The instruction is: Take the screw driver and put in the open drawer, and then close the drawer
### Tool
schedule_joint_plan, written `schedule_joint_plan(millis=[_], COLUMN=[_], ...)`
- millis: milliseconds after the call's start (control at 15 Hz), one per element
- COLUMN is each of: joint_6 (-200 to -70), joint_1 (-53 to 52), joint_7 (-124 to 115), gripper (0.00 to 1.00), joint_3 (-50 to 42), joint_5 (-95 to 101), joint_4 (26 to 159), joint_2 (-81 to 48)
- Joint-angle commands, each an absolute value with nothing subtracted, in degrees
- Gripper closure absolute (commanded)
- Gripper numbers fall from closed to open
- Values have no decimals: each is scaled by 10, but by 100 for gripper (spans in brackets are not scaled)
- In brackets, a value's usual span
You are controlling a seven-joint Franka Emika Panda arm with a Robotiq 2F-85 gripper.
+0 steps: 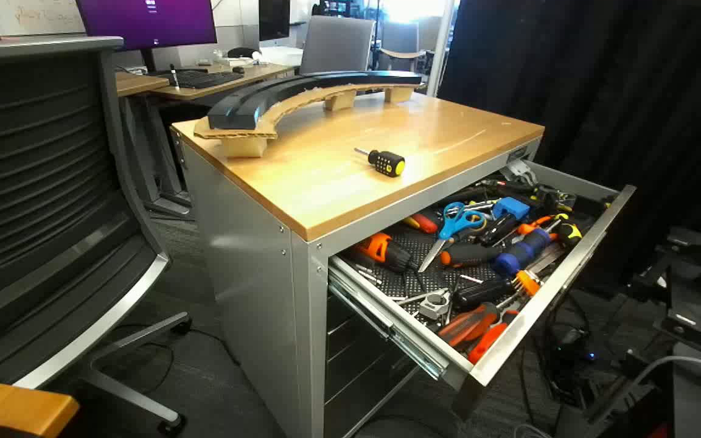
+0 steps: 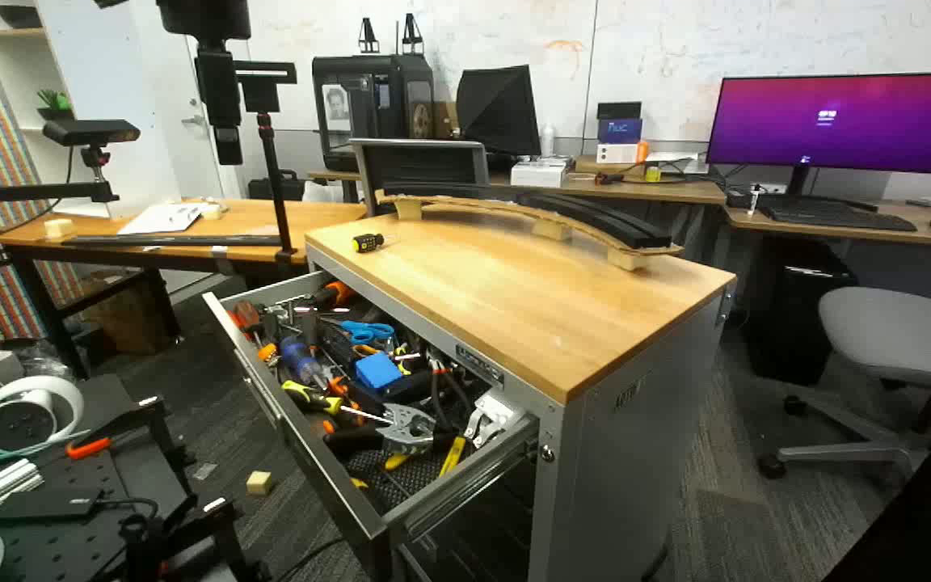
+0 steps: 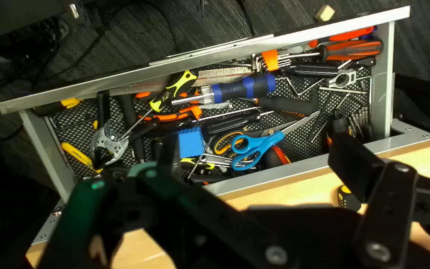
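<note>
The screw driver [image 1: 387,163], short with a black handle and yellow end, lies on the wooden cabinet top near its front edge; it also shows in an exterior view [image 2: 368,242]. In the wrist view its handle [image 3: 348,198] is partly hidden behind my right-hand finger. The wide light-grey drawer [image 1: 554,289] is pulled out and full of tools, seen in an exterior view [image 2: 296,422] and the wrist view [image 3: 215,58]. My gripper [image 3: 258,155] is open and empty, fingers wide apart above the cabinet's front edge. It hangs high in an exterior view [image 2: 229,149].
A curved black track [image 1: 326,82] on cardboard and small blocks stands along the back of the cabinet top [image 1: 326,188]. Blue scissors [image 3: 258,147] and other loose tools fill the drawer. An office chair [image 1: 52,194] stands beside the cabinet. Black mounting plates [image 2: 102,501] lie before the drawer.
</note>
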State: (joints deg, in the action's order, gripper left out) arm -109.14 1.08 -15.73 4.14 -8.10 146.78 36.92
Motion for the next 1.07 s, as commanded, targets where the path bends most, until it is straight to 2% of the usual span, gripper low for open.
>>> schedule_joint_plan(millis=[0,533,1000], joint_6=[-1090,-1100,-1001], joint_1=[12,0,-33], joint_7=[-157,-120,-174], gripper=[0,0,0], joint_3=[42,38,152], joint_5=[-81,-79,13], joint_4=[1465,1455,1262], joint_2=[369,362,168])
